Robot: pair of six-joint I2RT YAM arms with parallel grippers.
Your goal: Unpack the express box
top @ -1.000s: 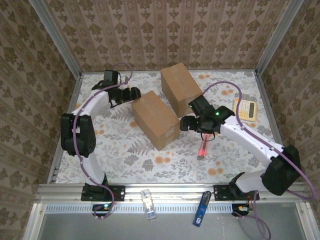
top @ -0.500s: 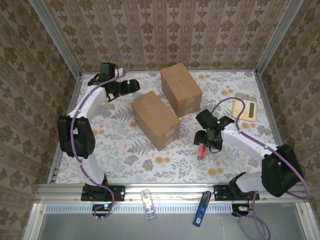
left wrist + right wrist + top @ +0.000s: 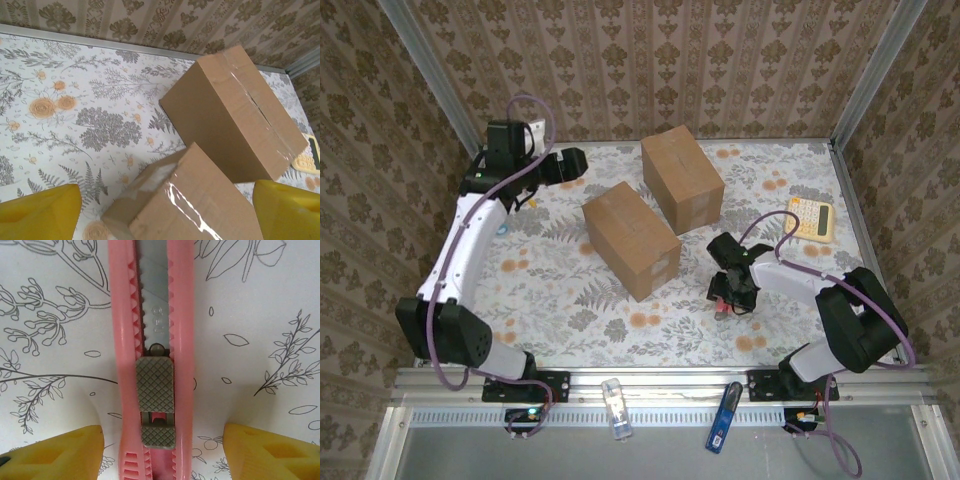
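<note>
Two taped brown cardboard boxes lie on the floral table, the near one (image 3: 630, 238) (image 3: 200, 205) angled beside the far one (image 3: 682, 180) (image 3: 235, 110). My left gripper (image 3: 570, 162) (image 3: 165, 215) hovers open at the far left, looking down on both boxes and touching neither. A pink utility knife (image 3: 152, 355) with a grey slider lies flat on the table. My right gripper (image 3: 733, 290) (image 3: 161, 450) is low over it and open. Its yellow fingers (image 3: 50, 452) stand on either side of the handle, apart from it.
A yellow calculator (image 3: 809, 216) lies at the right edge, with its corner in the left wrist view (image 3: 307, 160). A clear item (image 3: 612, 405) and a blue item (image 3: 723, 416) rest on the front rail. Wallpapered walls and metal posts close in the table.
My left arm has drawn back from the near box toward the far left. My right gripper has swung from the boxes down over the knife, its jaws narrowing.
</note>
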